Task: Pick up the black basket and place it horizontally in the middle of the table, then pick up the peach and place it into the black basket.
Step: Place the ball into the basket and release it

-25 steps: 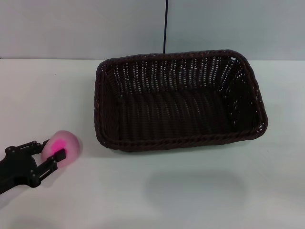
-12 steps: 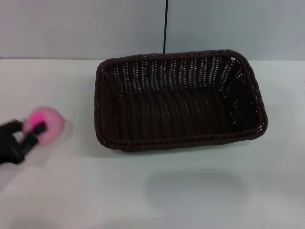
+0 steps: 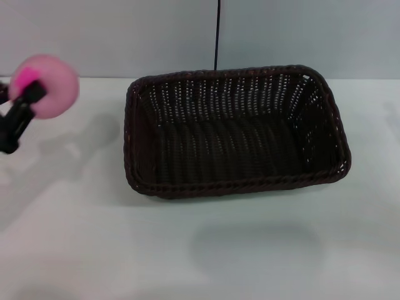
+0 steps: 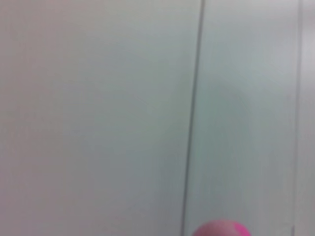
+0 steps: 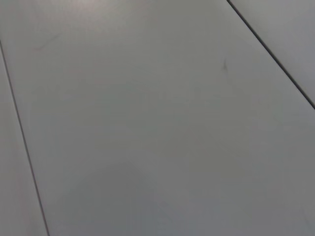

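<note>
The black basket [image 3: 234, 131] lies lengthwise across the middle of the white table [image 3: 250, 250], open side up and empty. My left gripper [image 3: 34, 90] is at the far left of the head view, raised well above the table and shut on the peach [image 3: 50, 86], a pale pink ball with a magenta blotch. The peach is to the left of the basket and higher than its rim. A sliver of the peach [image 4: 221, 229] also shows in the left wrist view. My right gripper is out of view.
A grey wall stands behind the table, with a thin dark vertical line [image 3: 217, 34] above the basket's back rim. The right wrist view shows only plain grey panels with dark seams [image 5: 268, 51].
My left gripper has lifted the peach from the table surface at the lower left up to high at the far left, above the level of the basket's rim. The basket has not moved.
</note>
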{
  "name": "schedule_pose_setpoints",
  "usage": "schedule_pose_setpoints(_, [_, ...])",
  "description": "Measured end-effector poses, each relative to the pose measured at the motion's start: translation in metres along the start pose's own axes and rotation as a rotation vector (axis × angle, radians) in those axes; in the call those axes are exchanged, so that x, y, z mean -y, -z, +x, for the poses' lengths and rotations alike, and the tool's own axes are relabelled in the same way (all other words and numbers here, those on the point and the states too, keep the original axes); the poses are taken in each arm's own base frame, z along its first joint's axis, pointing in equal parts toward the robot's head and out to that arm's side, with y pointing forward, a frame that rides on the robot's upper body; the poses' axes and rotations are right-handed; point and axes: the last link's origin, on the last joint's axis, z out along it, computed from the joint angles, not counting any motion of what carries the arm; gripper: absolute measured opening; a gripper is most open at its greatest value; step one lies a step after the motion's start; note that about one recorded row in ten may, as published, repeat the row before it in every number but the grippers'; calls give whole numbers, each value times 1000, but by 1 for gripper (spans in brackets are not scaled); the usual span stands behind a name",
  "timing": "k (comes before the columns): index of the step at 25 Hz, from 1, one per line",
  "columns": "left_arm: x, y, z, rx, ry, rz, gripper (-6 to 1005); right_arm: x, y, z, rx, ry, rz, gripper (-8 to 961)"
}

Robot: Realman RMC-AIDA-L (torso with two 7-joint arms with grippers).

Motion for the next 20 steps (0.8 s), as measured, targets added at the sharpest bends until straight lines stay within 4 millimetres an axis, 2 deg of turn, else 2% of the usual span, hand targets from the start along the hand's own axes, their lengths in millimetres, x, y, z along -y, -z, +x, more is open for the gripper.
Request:
schedule_pose_setpoints(1, [0,0,0,0,0,0,210,-1,0,1,1,-3,0,758])
schedule_pose_setpoints(4, [-10,-26,-6,-40,1,-63,186,-2,0,2,4,-13,-1,758])
schedule_pose_setpoints(6, [-10,-26,-6,-40,1,-63,179,-3,-1,4,1,-22,1,758])
schedule_pose_setpoints(7, [-27,-63,-21,-57,5,-131,175,-4,0,6,-2,-28,4,758])
schedule_pose_setpoints(11, [-44,-90,-35,-30,-1,-187,161,-5,1,8,-8,-40,10,758])
schedule_pose_setpoints(15, [-56,-106,-49,9,-12,-186,146,-6,2,11,-14,-51,16,758])
schedule_pose_setpoints(20, [-59,-117,-63,87,-2,-168,242,-5,2,9,-5,-48,22,758])
